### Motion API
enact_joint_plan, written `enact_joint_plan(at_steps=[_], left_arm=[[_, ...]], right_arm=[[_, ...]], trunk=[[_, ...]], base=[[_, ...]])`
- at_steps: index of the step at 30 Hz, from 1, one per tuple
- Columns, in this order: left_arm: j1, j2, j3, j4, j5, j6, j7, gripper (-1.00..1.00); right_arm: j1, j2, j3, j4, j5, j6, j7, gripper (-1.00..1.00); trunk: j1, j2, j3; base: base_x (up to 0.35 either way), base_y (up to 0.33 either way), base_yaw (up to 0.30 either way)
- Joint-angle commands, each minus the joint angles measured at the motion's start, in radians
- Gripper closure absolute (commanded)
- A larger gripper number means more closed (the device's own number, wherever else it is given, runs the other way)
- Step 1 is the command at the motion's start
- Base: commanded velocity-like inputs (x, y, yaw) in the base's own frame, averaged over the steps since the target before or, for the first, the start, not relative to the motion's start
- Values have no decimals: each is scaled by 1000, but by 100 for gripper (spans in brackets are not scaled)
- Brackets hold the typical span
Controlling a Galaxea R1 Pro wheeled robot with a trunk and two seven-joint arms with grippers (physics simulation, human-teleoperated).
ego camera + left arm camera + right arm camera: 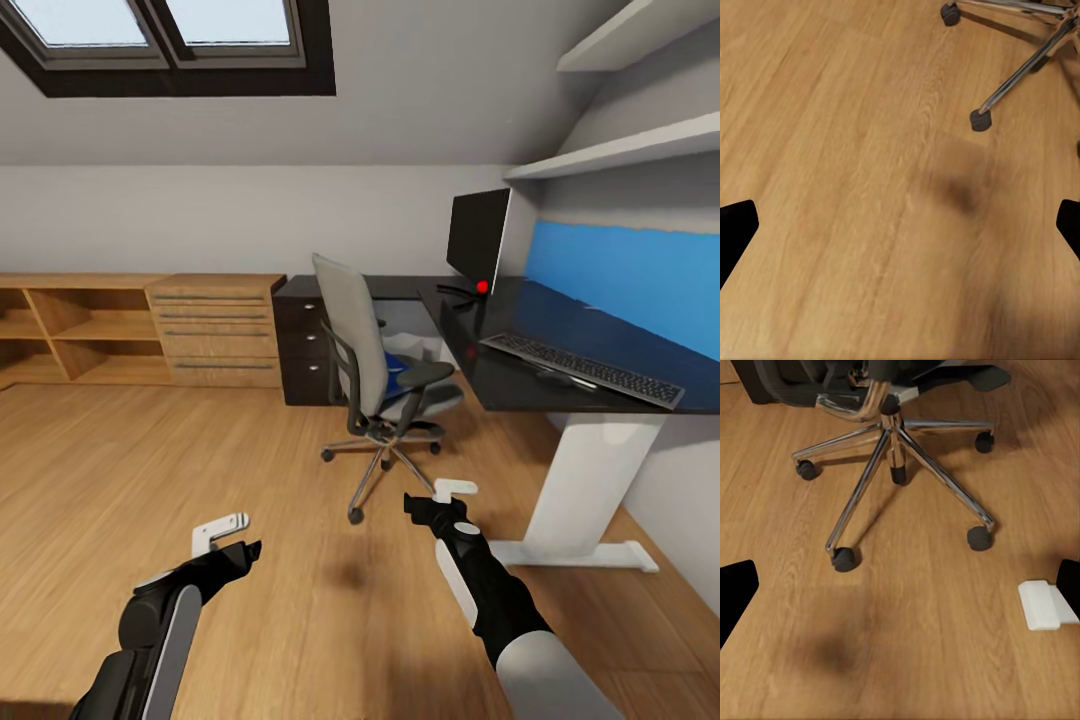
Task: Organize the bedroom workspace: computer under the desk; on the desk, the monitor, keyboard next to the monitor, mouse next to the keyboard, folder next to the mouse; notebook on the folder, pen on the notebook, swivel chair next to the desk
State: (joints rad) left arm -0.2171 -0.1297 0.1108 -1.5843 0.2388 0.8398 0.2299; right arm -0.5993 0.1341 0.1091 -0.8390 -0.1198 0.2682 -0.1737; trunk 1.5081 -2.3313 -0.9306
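Note:
The swivel chair (375, 365) stands on the floor in front of the desk (520, 385), its back to the left, with the blue folder (402, 366) on its seat. On the desk's black top are the monitor (477, 240) at the far end and the keyboard (582, 368) nearer. A small dark shape (552, 378) at the keyboard's front edge looks like the mouse. Computer, notebook and pen are out of view. My left gripper (235, 540) (900, 232) and right gripper (438, 497) (900, 592) hang open and empty over the floor, short of the chair's star base (892, 442).
A light wooden drawer chest (215, 330) and open shelves (70, 330) line the back wall. The desk's dark drawer unit (305, 350) stands behind the chair. The desk's white leg (585, 480) and its foot (1046, 604) are to my right. A chair caster (980, 120) lies ahead of my left gripper.

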Motion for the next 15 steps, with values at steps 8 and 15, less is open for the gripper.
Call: enact_joint_plan(at_steps=[8,15], left_arm=[[-1,-2,1,3,10,4,8,-100],[-1,-2,1,4,10,4,8,-100]], right_arm=[[0,-1,3,-2,-11,3,-9,-100],[0,-1,4,-2,-11,3,-9,-100]], trunk=[[31,-57,-26],[57,-106,-48]], base=[[0,0,0],[0,0,0]])
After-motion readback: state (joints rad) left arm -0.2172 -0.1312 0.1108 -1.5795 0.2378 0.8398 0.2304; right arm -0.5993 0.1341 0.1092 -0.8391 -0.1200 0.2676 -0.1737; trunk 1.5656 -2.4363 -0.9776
